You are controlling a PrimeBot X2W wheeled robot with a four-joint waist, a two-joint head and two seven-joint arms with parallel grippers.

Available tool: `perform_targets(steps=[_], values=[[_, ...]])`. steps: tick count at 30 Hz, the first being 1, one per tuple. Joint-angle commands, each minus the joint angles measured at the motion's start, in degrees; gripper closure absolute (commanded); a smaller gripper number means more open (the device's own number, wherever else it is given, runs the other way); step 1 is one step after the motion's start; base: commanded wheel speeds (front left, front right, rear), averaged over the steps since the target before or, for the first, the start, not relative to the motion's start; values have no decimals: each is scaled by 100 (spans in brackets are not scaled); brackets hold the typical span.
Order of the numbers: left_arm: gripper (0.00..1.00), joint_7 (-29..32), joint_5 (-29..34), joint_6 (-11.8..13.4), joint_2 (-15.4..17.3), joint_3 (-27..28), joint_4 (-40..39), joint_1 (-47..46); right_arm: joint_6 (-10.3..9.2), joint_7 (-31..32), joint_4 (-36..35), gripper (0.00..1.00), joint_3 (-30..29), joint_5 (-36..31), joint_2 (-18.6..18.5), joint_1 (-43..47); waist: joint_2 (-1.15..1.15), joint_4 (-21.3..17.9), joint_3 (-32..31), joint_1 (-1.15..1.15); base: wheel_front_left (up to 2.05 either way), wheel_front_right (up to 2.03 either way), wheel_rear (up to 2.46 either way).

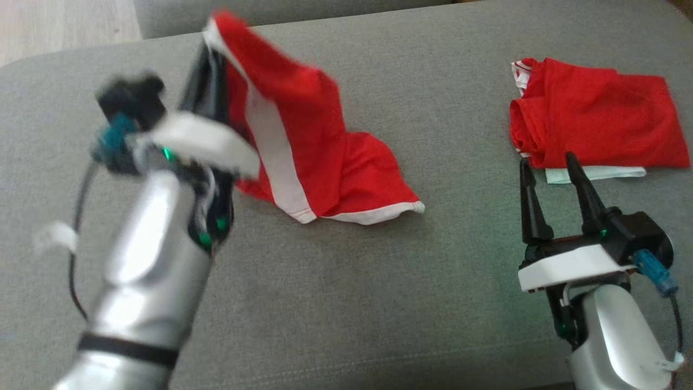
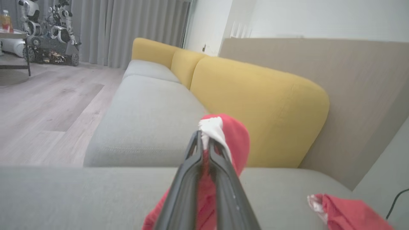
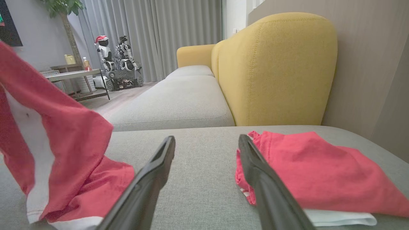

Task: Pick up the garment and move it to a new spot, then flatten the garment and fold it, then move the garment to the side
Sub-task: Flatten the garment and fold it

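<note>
Two red garments with white trim occupy the grey cushion (image 1: 346,281). Head view: the left gripper (image 1: 208,62) is clamped on the upper edge of the loose garment (image 1: 303,141), holding one end aloft while the lower hem drapes onto the cushion left of centre. The folded garment (image 1: 595,119) lies at far right, and the right gripper (image 1: 547,161), fingers spread and empty, sits just in front of it. Left wrist view: both fingers are pressed together on a white-banded edge of the loose garment (image 2: 235,137). Right wrist view: the parted fingers sit low over the cushion, one beside the folded garment (image 3: 306,172); contact cannot be told. The fabric appears light, thin and limp. It will probably sag and bunch, so a hem or corner, ideally two, is the best hold for flattening.
</note>
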Motion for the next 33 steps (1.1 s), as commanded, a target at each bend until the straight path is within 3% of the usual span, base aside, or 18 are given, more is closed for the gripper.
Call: perform_targets(steps=[1,10,18,19,20,25,33], values=[[100,-27,159,-41,93,152,-28,208,-4,-62,-147,0,168,24,35,-102,0,17,-4,0,0,0,0],[100,-28,410,92,171,470,862,945,-4,-62,-56,0,362,60,45,-63,0,177,-10,0,0,0,0],[100,-27,444,200,184,774,1407,948,-4,-62,0,0,487,44,46,-106,0,313,30,0,0,0,0],[37,-25,445,191,171,757,1550,932,-4,-62,4,0,503,44,46,-111,0,324,33,0,0,0,0],[0,-26,439,198,150,767,1644,897,-4,-62,12,0,519,46,47,-118,0,337,38,0,0,0,0],[0,-27,493,223,108,964,1609,769,-4,-62,38,0,571,53,47,-147,0,386,65,0,0,0,0],[0,-27,640,93,-95,1686,407,1292,-4,-62,-35,0,777,155,47,-67,0,535,-40,0,0,0,0]])
